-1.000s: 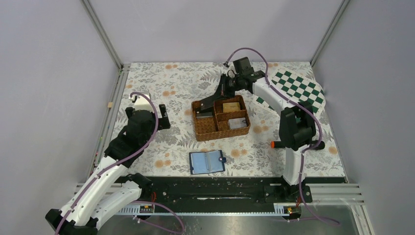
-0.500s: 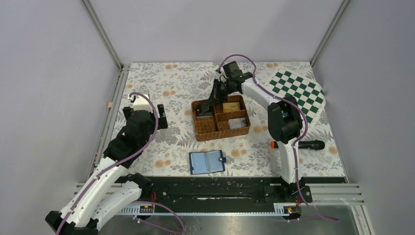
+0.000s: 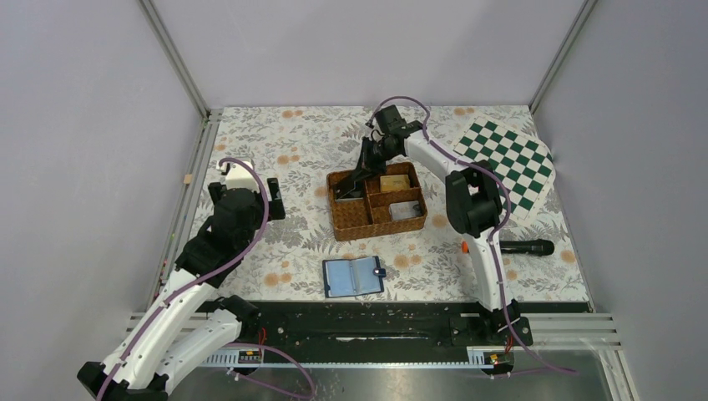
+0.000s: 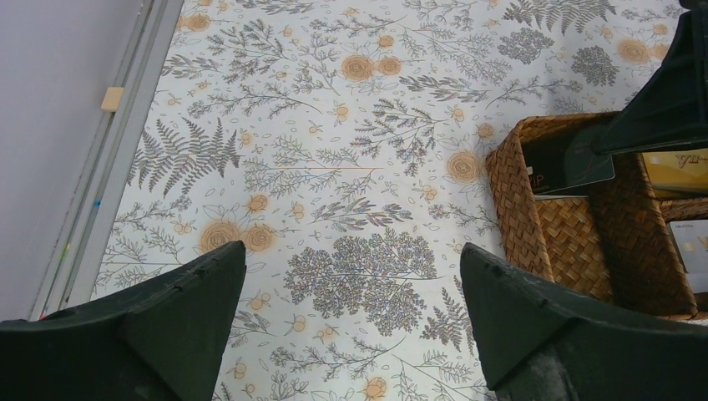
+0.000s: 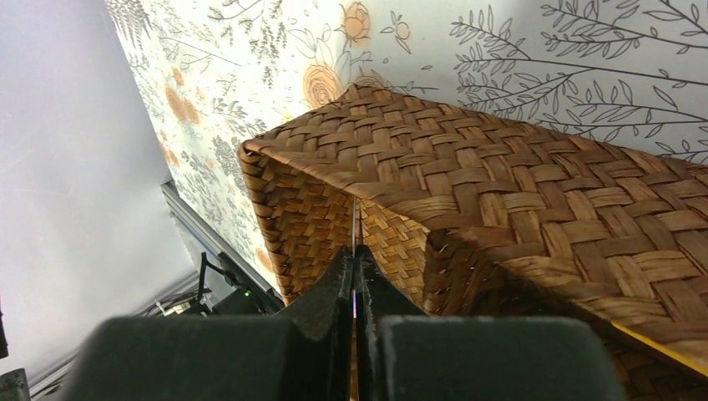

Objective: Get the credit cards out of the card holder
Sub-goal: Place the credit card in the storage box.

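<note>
The card holder (image 3: pixel 353 276) lies open on the floral mat near the front edge, light blue pockets up, its snap tab at the right. My right gripper (image 3: pixel 347 187) is shut on a dark credit card (image 4: pixel 568 163), edge-on between its fingers (image 5: pixel 354 225), low over the left compartment of the wicker tray (image 3: pixel 338 221). A gold card (image 3: pixel 394 181) and a pale card (image 3: pixel 406 211) lie in the tray's right compartments. My left gripper (image 4: pixel 351 251) hangs open above bare mat, left of the tray, with nothing between its fingers.
A green-and-white chequered board (image 3: pixel 509 163) lies at the back right. A black pen-like object with an orange end (image 3: pixel 518 247) rests on the mat beside the right arm. Metal frame rails run along the left edge (image 3: pixel 188 192).
The right arm's elbow and wrist swung left while its fingertips with the card stayed at the tray's left compartment. The left arm has barely moved.
</note>
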### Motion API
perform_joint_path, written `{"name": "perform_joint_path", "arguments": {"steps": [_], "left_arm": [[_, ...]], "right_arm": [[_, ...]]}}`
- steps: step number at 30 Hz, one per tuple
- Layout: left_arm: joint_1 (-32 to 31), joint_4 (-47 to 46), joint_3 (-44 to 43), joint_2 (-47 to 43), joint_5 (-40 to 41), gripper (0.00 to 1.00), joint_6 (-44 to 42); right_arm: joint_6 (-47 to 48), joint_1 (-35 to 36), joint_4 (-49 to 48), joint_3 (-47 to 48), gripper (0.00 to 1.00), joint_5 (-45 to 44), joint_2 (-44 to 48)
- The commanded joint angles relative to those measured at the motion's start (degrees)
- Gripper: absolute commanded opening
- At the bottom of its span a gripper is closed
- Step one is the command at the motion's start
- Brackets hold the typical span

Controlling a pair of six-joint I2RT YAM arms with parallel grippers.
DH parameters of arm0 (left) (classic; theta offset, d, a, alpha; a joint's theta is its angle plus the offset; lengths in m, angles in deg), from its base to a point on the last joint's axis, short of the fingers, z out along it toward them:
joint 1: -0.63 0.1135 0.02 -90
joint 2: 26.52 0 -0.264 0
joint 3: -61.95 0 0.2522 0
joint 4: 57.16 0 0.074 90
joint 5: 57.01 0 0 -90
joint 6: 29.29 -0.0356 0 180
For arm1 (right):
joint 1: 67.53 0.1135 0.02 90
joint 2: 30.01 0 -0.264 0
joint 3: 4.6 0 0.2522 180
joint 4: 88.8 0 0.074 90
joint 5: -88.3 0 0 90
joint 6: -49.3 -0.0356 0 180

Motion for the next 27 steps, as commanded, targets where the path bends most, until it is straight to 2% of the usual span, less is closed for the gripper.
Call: {"name": "perform_joint_path", "arguments": {"steps": [1, 12, 15, 17, 27], "left_arm": [[0.47, -2.01, -0.82, -0.43, 0.39, 0.99, -0.75], [0.83, -1.97, -0.73, -0.60, 0.00, 0.99, -0.66], [0.88, -1.96, -0.73, -0.60, -0.15, 0.99, -0.67], [0.92, -1.98, -0.67, -0.62, -0.15, 0.99, -0.66], [0.94, -1.96, -0.53, -1.43, -1.07, 0.99, -0.42]], "right_arm": [[0.52, 0.29, 1.95, 2.80, 0.02, 0.38, -1.00], [0.24, 0.28, 1.91, 3.52, 0.06, -0.96, -1.60], [-0.11, 0.29, 2.02, 3.81, 0.19, -1.28, -1.61], [0.14, 0.25, 3.04, 4.20, 0.24, -2.87, -1.33], [1.27, -0.15, 7.84, 9.21, 0.27, -10.16, 2.47]]}}
